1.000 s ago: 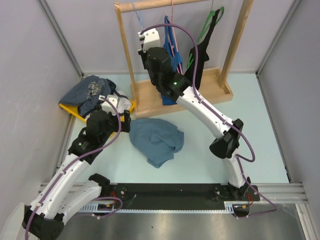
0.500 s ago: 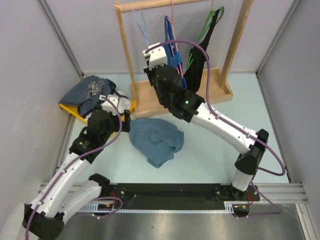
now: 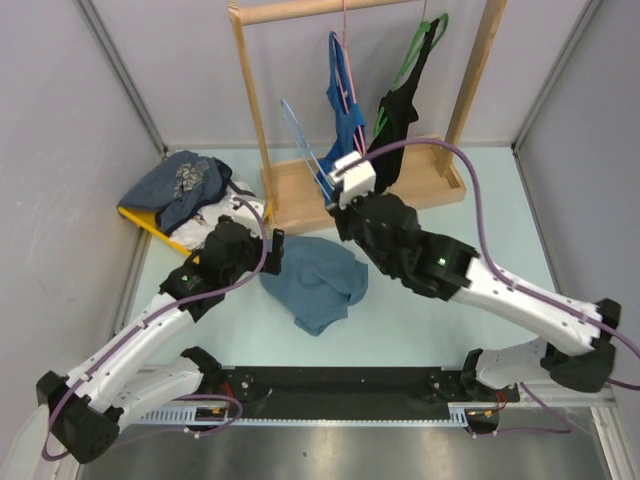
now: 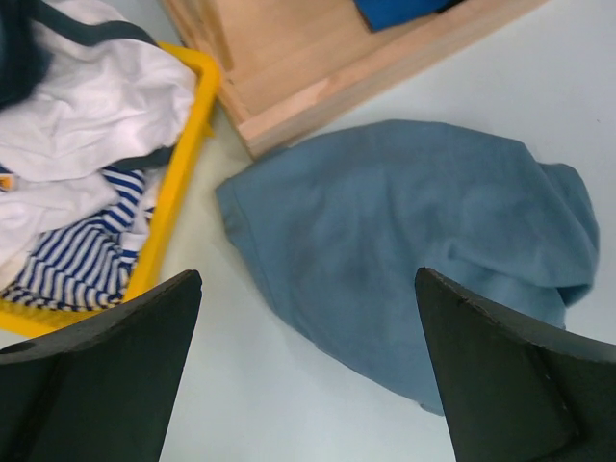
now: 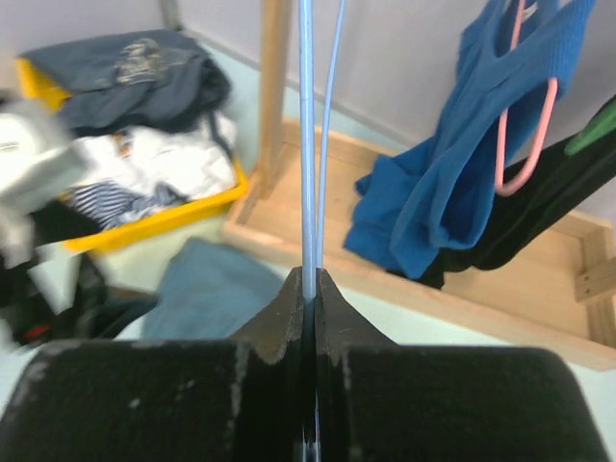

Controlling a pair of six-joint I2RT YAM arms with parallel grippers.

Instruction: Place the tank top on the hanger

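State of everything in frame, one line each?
tank top: crumpled on the table, unhung
hanger: off the rack, gripped in right hand
right hand: shut on hanger
left hand: open, above tank top
royal-blue top: hanging on rack
black top: hanging on rack
basket: full of clothes

Matt cloth tank top (image 4: 404, 221), smooth wire hanger (image 5: 306, 144), wooden rack (image 3: 254, 100).

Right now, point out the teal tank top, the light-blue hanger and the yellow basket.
tank top (image 3: 312, 278): top external view, middle of the crumpled cloth.
hanger (image 5: 306, 144): right wrist view, on the thicker upright wire.
yellow basket (image 4: 183, 183): left wrist view, on its rim beside the clothes.
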